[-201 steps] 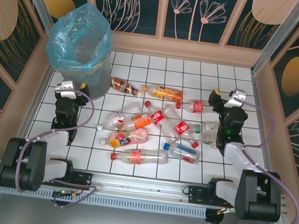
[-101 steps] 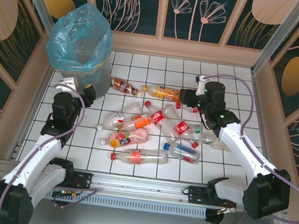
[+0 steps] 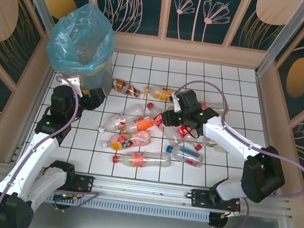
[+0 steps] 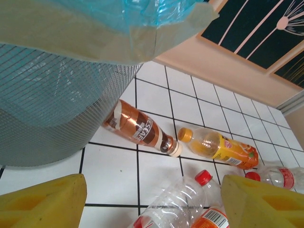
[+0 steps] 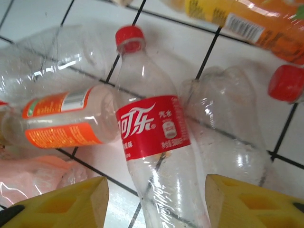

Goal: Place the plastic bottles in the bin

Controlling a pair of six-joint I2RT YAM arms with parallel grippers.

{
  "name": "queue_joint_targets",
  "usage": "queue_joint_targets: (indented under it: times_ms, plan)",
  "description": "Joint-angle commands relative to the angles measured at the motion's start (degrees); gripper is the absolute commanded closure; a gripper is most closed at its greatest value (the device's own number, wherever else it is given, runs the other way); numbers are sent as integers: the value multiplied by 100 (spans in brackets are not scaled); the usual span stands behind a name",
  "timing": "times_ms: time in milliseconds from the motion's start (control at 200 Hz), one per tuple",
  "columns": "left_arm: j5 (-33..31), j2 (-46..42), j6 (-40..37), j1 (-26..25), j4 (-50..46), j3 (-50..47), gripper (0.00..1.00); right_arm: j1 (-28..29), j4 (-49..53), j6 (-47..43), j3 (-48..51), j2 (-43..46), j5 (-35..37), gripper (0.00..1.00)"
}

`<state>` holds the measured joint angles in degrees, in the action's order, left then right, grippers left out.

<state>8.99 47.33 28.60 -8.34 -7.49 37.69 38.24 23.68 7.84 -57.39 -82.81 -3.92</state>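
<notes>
Bench [image 3: 235, 86]: the bottles [image 3: 140, 159] lie loose across the middle tiles, all flat on the surface. The bin [image 3: 81, 53] stands in the far left corner with the bag mouth up. What is inside it cannot be made out.

Right gripper [image 5: 156, 204] reaches in over the middle of the heap, above the red-label bottle [image 5: 152, 128].
- Jaws are apart, one yellow finger on each side of that bottle's lower body, with the cap pointing away from the wrist.
- Bare tile shows between one finger and the bottle wall, so I judge there is no squeeze yet (the other side is too close to call).
- The placement reads as a crosswise grasp below the label, where the barrel is round and uncrushed.
- An orange-label bottle [image 5: 61, 123] touches it on one side and a clear crushed one [image 5: 228, 123] lies on the other. Either may get nudged as the jaws close.

Left gripper [image 4: 152, 209] sits high, just beside the bin's mesh wall.
- Jaws are wide apart with nothing clamped.
- Ahead of it, a brown-label bottle [image 4: 140, 129] lies near the bin's foot, with an orange-drink bottle [image 4: 218, 147] just right of that.
- A clear white-capped bottle [image 4: 180, 202] is nearest, lying in line with the gap.
- I judge this arm is waiting by the bin, since it is barely moving.
</notes>
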Motion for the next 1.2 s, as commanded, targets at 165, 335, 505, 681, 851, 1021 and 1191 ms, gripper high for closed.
queue_joint_targets:
  times_ms: [165,335,505,681,851,1021,1191]
  plan:
    - [269,141,-161,-14,-341,372,23,357,365,-17,-210,-504,453,41]
    - [434,378,-186,-19,-532,488,23,468,418,-60,-281,-853,691,38]
    - [516,426,-136,-14,-493,545,22,600,410,-115,-352,-1170,873,35]
    - [535,418,-28,-14,-502,625,22,674,398,-168,-445,-1486,1057,35]
    - [600,460,28,-19,-469,651,21,687,359,-212,-493,-1628,1144,35]
    - [652,481,88,-18,-486,772,21,685,349,-199,-510,-1608,1175,40]
    - [769,446,172,-14,-482,1008,21,684,330,-155,-467,-1365,1136,48]
